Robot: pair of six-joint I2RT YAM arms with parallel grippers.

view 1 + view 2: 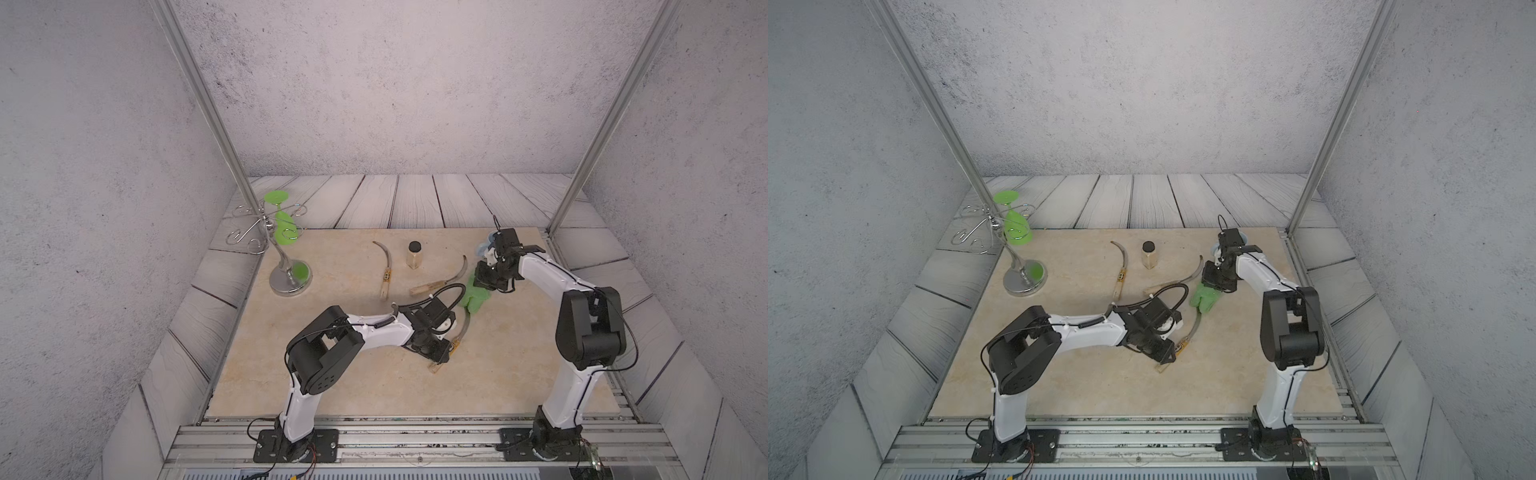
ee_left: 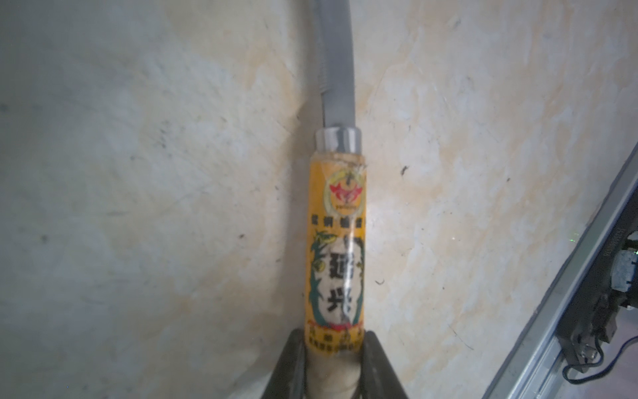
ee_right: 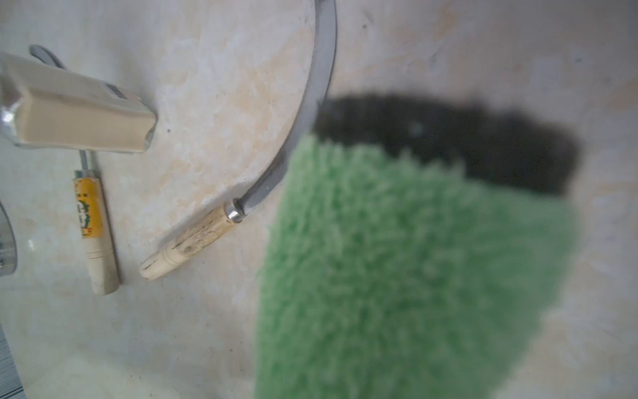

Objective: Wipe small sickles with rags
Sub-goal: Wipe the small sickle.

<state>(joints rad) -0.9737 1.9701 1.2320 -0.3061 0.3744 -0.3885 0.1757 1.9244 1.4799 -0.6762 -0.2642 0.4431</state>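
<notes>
With left pincer (image 2: 333, 345) clamped on the handle of the labelled sickle (image 2: 336, 241) at worktop (image 1: 519, 374) centre and right pincer (image 1: 478, 287) pinching the green rag (image 1: 473, 301) over its blade tip, steady the handle, wrap rag round blade, draw outward.

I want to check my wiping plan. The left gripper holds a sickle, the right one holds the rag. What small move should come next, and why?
Probably lower the right gripper so the rag presses on the blade of the held sickle. The left gripper is shut on its handle, steadying it, and the rag hangs by the blade's far end; contact is unclear.
</notes>
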